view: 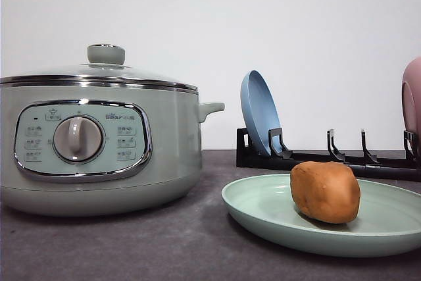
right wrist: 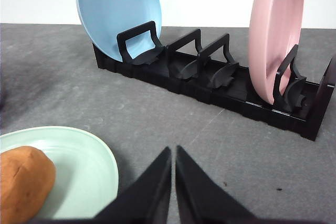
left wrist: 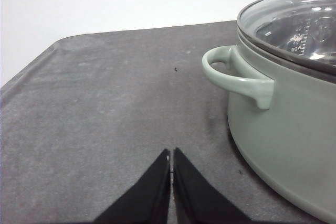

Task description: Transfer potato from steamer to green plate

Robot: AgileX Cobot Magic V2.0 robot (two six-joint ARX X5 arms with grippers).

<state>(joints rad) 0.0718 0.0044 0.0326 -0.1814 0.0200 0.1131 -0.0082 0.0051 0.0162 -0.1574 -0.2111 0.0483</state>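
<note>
The orange-brown potato (view: 325,191) rests on the pale green plate (view: 263,210) at the front right of the table. The same potato (right wrist: 23,183) and plate (right wrist: 89,166) appear in the right wrist view, beside my right gripper (right wrist: 173,153), whose black fingers are shut with nothing between them. The sage-green steamer (view: 99,143) stands at the left with its glass lid (view: 105,70) on. In the left wrist view my left gripper (left wrist: 171,156) is shut and empty over bare table, next to the steamer's side handle (left wrist: 236,77).
A black dish rack (view: 329,159) stands behind the plate, holding an upright blue plate (view: 260,113) and a pink dish (right wrist: 275,30). Grey table mat (left wrist: 105,108) stretches out beside the steamer. A white wall rises at the back.
</note>
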